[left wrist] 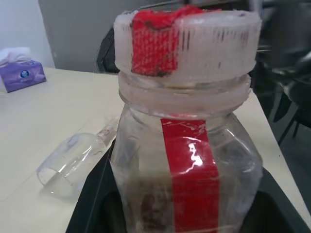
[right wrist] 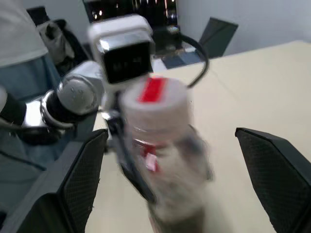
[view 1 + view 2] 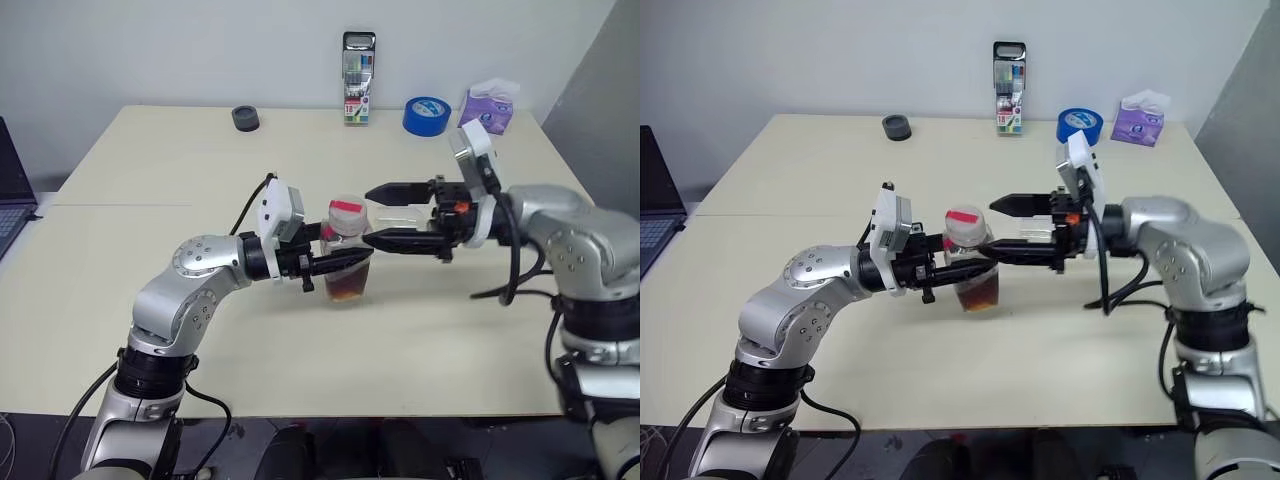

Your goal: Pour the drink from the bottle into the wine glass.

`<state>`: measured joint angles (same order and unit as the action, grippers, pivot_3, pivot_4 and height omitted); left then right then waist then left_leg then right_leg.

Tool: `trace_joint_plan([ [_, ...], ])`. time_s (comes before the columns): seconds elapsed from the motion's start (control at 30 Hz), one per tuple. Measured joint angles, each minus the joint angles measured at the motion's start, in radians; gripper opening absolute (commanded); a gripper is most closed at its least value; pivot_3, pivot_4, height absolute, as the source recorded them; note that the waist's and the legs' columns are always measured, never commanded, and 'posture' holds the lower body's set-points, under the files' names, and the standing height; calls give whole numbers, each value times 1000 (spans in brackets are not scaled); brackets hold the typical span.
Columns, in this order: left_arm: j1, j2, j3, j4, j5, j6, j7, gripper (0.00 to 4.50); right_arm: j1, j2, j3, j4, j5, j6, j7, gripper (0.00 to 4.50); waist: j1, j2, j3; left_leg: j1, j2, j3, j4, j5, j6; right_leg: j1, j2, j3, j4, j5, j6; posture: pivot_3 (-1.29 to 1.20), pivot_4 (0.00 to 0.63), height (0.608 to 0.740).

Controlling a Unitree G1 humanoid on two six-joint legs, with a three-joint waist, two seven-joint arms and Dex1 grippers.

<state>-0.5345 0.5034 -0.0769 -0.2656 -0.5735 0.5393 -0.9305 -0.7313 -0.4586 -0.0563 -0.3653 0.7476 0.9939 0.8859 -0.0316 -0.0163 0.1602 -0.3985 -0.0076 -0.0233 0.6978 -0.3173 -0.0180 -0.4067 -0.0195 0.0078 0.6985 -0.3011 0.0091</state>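
Beige table (image 3: 150,330) – tape roll (image 3: 427,115), tissue box (image 3: 487,106), wine glass (image 1: 73,162) on side.

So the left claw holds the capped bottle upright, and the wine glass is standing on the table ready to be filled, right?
Not quite. The left gripper does hold the bottle upright with its cap still on, but the wine glass is lying on its side on the table behind the bottle, not standing. The left wrist view shows this best.

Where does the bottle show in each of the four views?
Left eye view: bottle at centre, upright on the table.
Right eye view: just left of centre.
Left wrist view: close up, cap to bottom edge.
Right wrist view: centre.
Shared landmark: its red-taped cap.
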Motion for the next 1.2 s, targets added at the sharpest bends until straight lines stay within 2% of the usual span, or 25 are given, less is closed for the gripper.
trace_joint_plan([
  [0.2, -29, -7, -2, 36, 13, -26, -15, 1783, 43, 155, -28, -129, 59, 47, -295, 4466, 2, 0, 0, 0, -1, 0, 0, 0, 0, 0, 0, 0, -1, 0, 0, 0, 150, 740],
  [0.37, -40, -19, -8, 49, 26, -27, -23, 1783, 42, 174, 6, -127, 29, 12, -378, 4466, 2, 0, 0, 0, -1, 0, 0, 0, 0, 0, 0, 0, -1, 0, 0, 0, 150, 740],
  [0.63, -54, -18, -8, 50, 27, -27, -26, 1783, 42, 133, 22, -88, 8, -44, -381, 4466, 2, 0, 0, 0, -1, 0, 0, 0, 0, 0, 0, 0, -1, 0, 0, 0, 150, 740],
  [0.97, -54, -18, -8, 50, 29, -24, -21, 1783, 33, 53, 21, -55, 27, -69, -305, 4466, 2, 0, 0, 0, -1, 0, 0, 0, 0, 0, 0, 0, -1, 0, 0, 0, 150, 740],
  [1.2, -54, -18, -8, 50, 29, -25, -24, 1783, 32, 47, 17, -53, 111, -43, -295, 4466, 2, 0, 0, 0, -1, 0, 0, 0, 0, 0, 0, 0, -1, 0, 0, 0, 150, 740],
])
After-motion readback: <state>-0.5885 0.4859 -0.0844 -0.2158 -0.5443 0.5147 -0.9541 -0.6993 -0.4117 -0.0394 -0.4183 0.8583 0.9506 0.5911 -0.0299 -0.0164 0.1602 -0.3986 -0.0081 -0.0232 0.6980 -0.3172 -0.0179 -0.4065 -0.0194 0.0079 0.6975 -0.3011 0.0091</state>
